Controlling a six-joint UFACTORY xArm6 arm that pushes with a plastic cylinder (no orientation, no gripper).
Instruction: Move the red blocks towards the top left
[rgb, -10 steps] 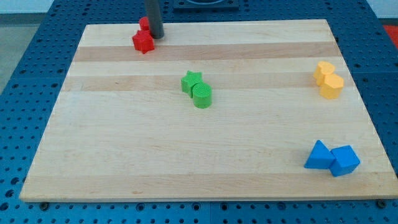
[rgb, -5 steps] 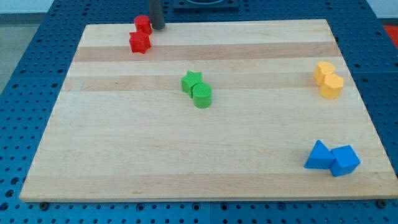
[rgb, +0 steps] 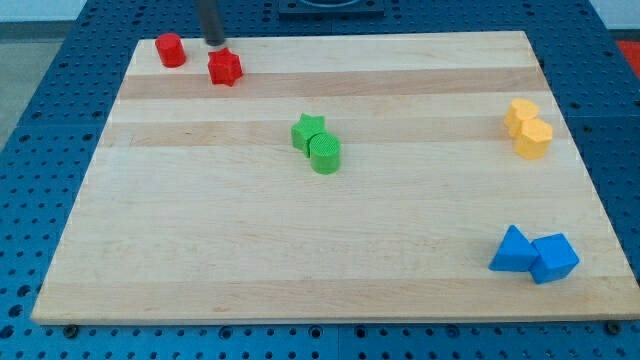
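tip (rgb: 214, 43) at desk's top edge | no jaws fitted | red plastic cylinder (rgb: 170, 50) lies left, red plastic star (rgb: 225, 68) just below-right

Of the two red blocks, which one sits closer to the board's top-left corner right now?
The red cylinder, at the view's left of my tip. The red star lies farther from the corner, just below-right of the tip.

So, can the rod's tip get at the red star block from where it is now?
Probably yes. My tip sits at the board's top edge, just up and left of the red star, with bare wood between them. The red cylinder lies off to the view's left, out of the way.
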